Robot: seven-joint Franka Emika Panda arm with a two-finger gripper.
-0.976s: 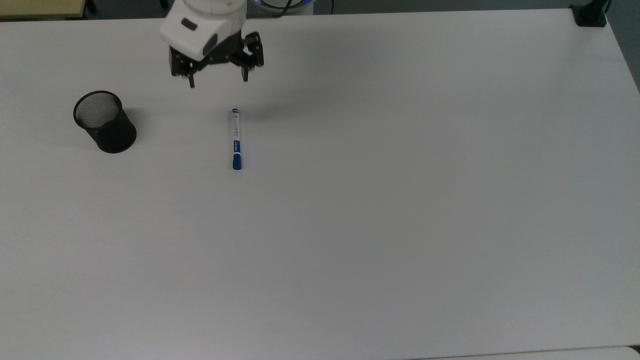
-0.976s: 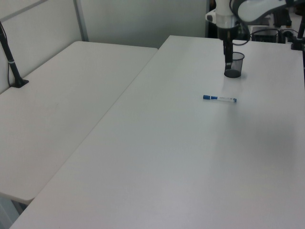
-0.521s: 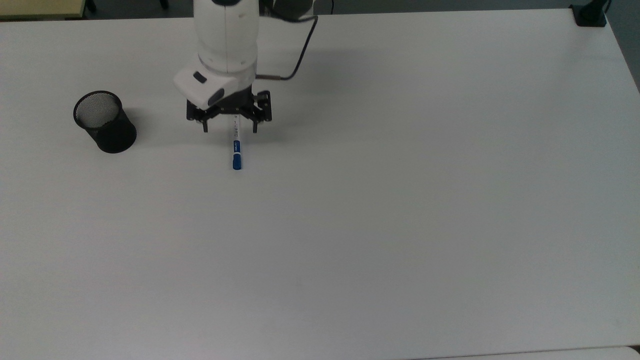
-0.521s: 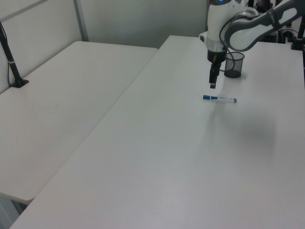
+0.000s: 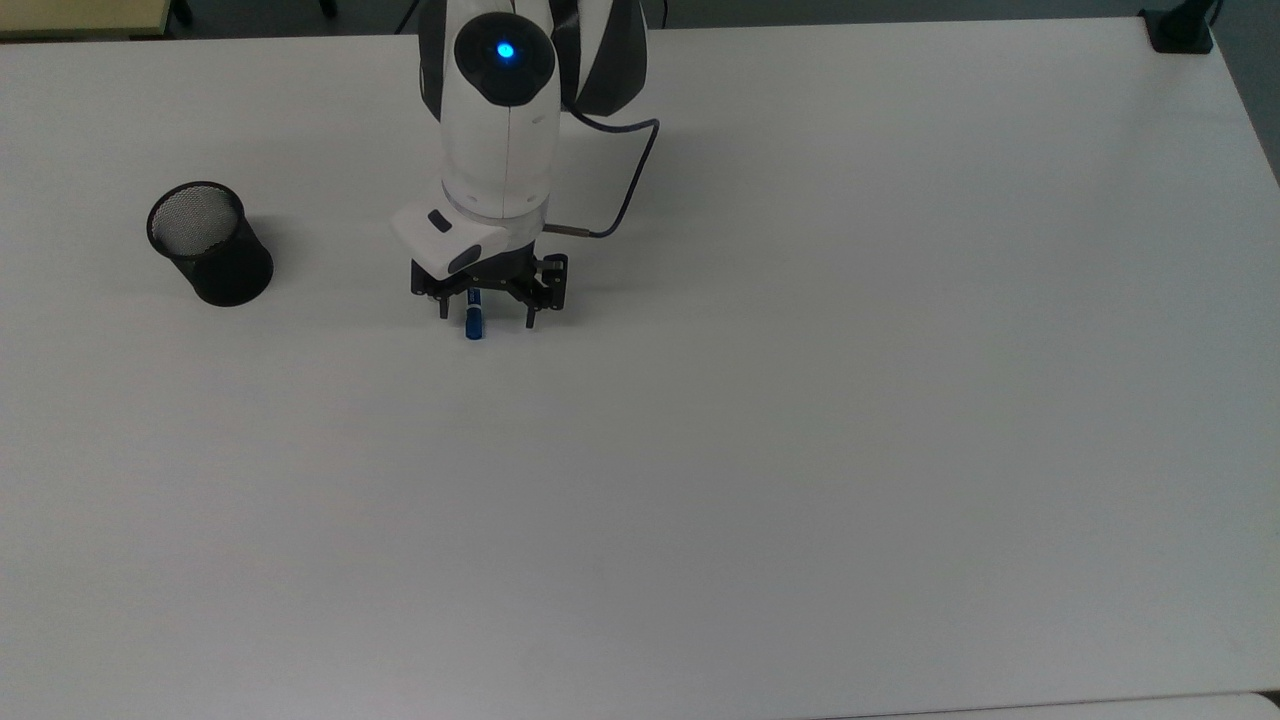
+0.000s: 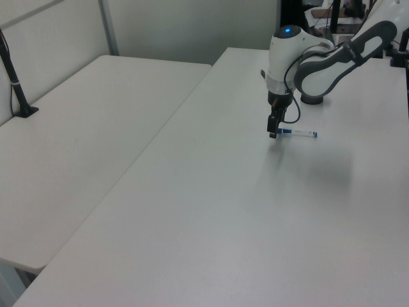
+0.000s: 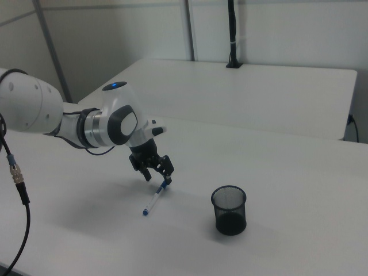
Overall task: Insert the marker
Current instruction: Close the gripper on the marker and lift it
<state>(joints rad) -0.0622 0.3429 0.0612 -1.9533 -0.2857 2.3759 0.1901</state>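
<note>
The marker (image 5: 474, 326) lies flat on the white table (image 5: 800, 400). In the top view its white barrel is hidden under my hand and just the blue cap shows. My gripper (image 5: 487, 318) is open, one finger on each side of the cap end, low over the table. In the right view the marker (image 7: 154, 201) stretches from the gripper (image 7: 159, 180) toward the near edge. In the left view the gripper (image 6: 273, 132) hangs at the marker's (image 6: 301, 133) left end. A black mesh cup (image 5: 210, 243) stands upright and apart at the top view's left, also seen as the cup (image 7: 230, 210) in the right view.
In the left view my arm (image 6: 319, 61) covers most of the cup. A second white table (image 6: 83, 134) adjoins on the left view's left, with a black post (image 6: 14, 80) clamped to it. Another black clamp (image 5: 1180, 28) sits at the top view's far right corner.
My gripper has travelled down the top view, from the marker's far end along the barrel to the cap end, and has come lower. It stays open. Marker and cup have not moved.
</note>
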